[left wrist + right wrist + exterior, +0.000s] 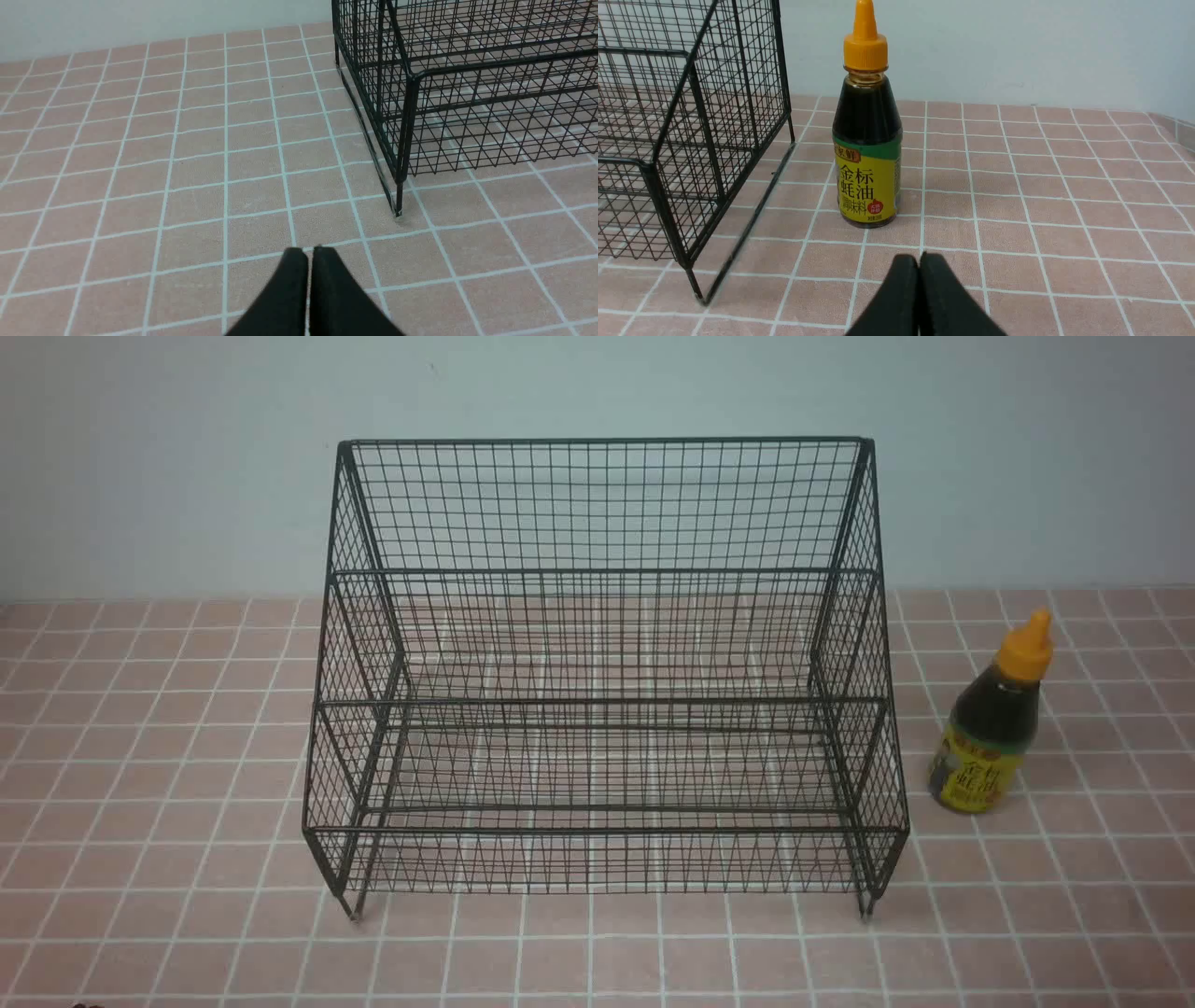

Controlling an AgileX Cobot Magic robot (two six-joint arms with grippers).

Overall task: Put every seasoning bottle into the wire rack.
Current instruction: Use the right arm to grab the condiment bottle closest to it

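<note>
The black wire rack (602,691) stands in the middle of the tiled table, its tiers bare. One seasoning bottle (991,721) with dark liquid, orange cap and yellow label stands upright on the table just right of the rack. In the right wrist view the bottle (867,140) stands a short way ahead of my right gripper (919,256), which is shut and holds nothing; the rack's side (691,140) is beside it. My left gripper (310,251) is shut and holds nothing, over bare tiles near the rack's front left leg (398,200). Neither gripper shows in the front view.
A pale wall (187,457) runs behind the pink tiled table (140,756). Tiled surface lies to the left of the rack and in front of it.
</note>
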